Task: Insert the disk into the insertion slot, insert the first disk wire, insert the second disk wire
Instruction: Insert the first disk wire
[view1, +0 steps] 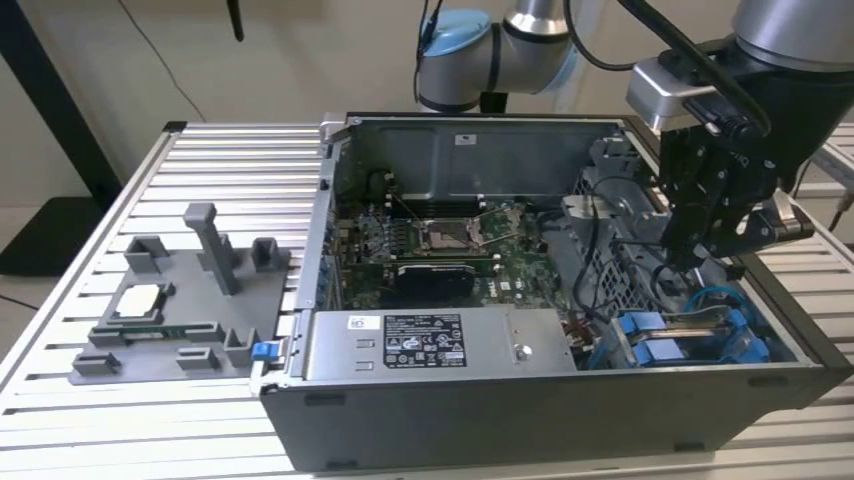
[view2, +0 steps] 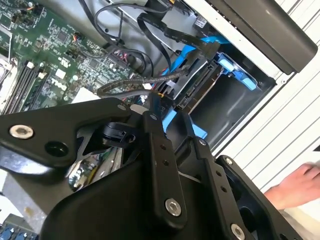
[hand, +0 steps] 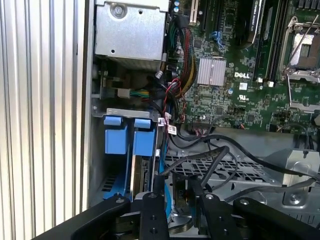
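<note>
Blue carrier frame puts the disk (view2: 199, 84) in the insertion slot (view1: 674, 338), at 4 o'clock of the open PC case (view1: 467, 130) in the exterior view. Step one looks done to me. Black cable (view2: 172, 32) and blue cable (view2: 192, 50) run to the disk's end; you can't tell if either is seated. End effector (view1: 697, 258) hangs just above the slot, fingers (view2: 159, 150) open, nothing clamped. Second wrist view adds a person's hand (view2: 295, 185) outside the case; first wrist view adds the slot's blue tabs (hand: 120, 135).
</note>
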